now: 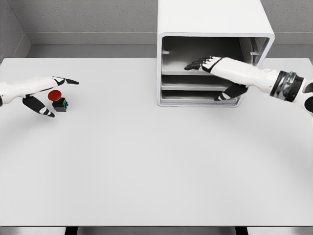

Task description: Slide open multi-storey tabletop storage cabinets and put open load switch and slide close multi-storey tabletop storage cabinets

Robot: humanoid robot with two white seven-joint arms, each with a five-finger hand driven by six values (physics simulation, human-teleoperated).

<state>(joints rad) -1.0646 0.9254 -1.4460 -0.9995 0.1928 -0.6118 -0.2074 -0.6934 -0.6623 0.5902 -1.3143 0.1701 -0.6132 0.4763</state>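
A white storage cabinet (215, 22) stands at the back of the table, right of the middle, with its front showing several grey shelves or drawers. My right hand (215, 78) reaches into its front, fingers laid flat on the upper shelf and thumb down by the lowest level, holding nothing. The load switch (57, 99), a small black block with a red round button, sits near the table's left edge. My left hand (51, 95) hovers around the switch with fingers spread, index above it and thumb below, not closed on it.
The white table (146, 161) stretches wide in front of both hands. A grey wall runs behind the cabinet. The table's front edge lies near the bottom of the view.
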